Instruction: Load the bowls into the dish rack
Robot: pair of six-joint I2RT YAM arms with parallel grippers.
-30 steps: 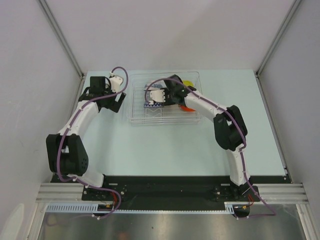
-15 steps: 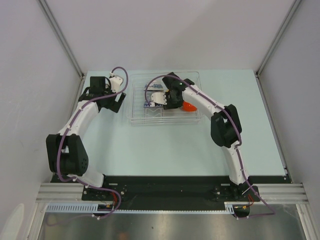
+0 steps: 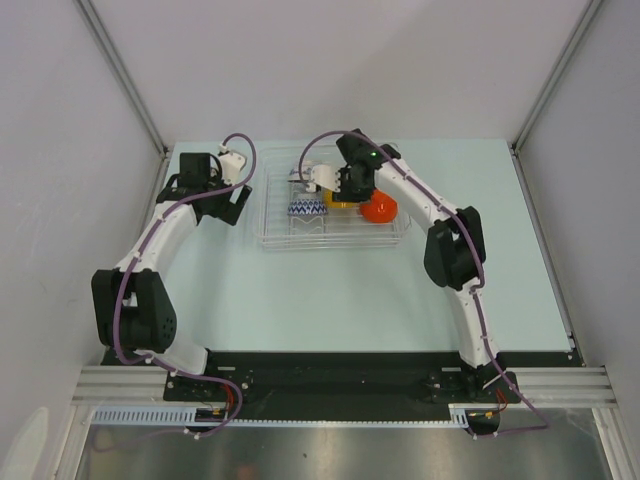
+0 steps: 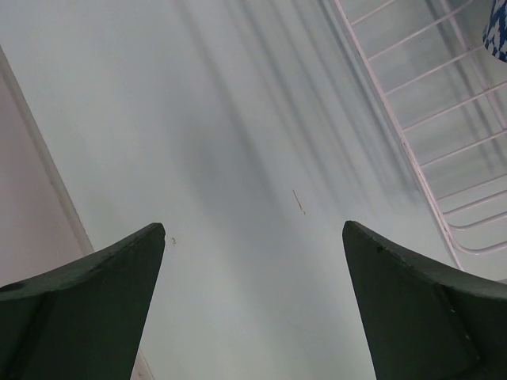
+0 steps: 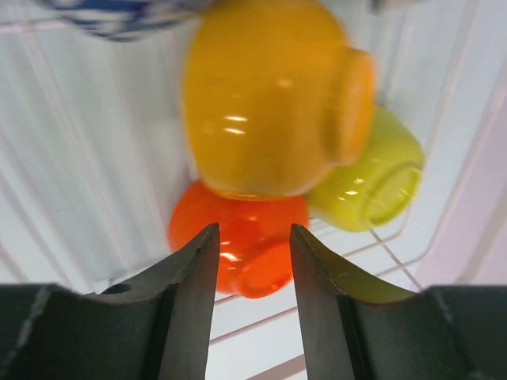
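step: likely lift right tool [image 5: 253, 233] clear of rack [image 3: 330, 235] | right tool: parted, empty, above orange bowl [image 5: 269, 103] | left tool [image 4: 253, 228]: released over tabletop [image 4: 198, 119] | orange bowl, red bowl [image 5: 238, 237], green bowl [image 5: 368, 178]: touching, in rack | tip: rise straight, don't nudge them

place: robot lab cell | plain white walls [image 3: 60, 150] | aluminium base rail [image 3: 570, 382]

Orange bowl [image 5: 269, 103], red bowl [image 5: 238, 237], yellow-green bowl [image 5: 368, 178] clustered in rack [image 3: 330, 237]

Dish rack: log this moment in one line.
dish rack: orange bowl, red bowl, yellow-green bowl inside | right gripper: open | left gripper: open
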